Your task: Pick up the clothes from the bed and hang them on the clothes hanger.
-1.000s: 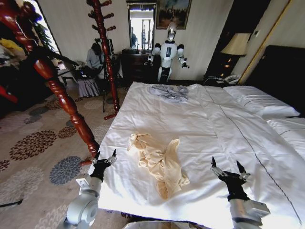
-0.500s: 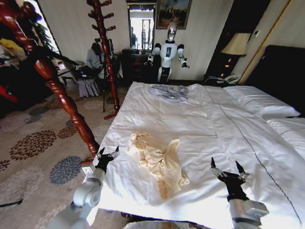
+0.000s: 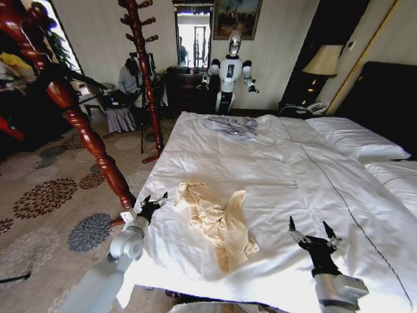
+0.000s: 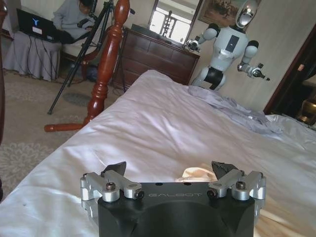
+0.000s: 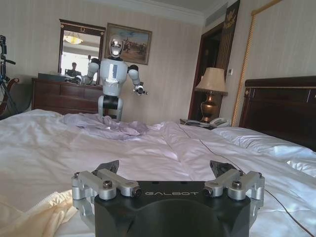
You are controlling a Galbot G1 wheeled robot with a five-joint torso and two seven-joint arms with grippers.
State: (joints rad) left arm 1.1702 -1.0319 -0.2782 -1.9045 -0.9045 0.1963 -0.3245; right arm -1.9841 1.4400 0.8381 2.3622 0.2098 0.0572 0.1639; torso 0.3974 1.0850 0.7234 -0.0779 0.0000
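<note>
The clothes [image 3: 218, 218], a pale cream-yellow T-shirt, lie crumpled on the near part of the white bed [image 3: 273, 163]. My left gripper [image 3: 154, 203] is open just left of the shirt's upper corner, at the bed's left edge. In the left wrist view a bit of the cream fabric [image 4: 197, 174] peeks between the open fingers of that gripper [image 4: 170, 168]. My right gripper [image 3: 313, 231] stands open over the duvet to the right of the shirt. The right wrist view has the shirt's edge [image 5: 34, 213] beside the open right gripper [image 5: 165, 167]. The clothes hanger is in view at left.
A reddish-brown wooden coat stand [image 3: 78, 120] rises close by my left arm, a second one [image 3: 146, 72] farther back. A grey garment [image 3: 231, 125] lies at the bed's far end. Beyond it stand a white humanoid robot [image 3: 228, 72] and a dark dresser [image 3: 189, 88]. White pillows [image 3: 355, 140] lie at right.
My left gripper has moved forward and to the right, from beside the bed's edge up to the shirt's upper left corner. The right gripper has stayed put.
</note>
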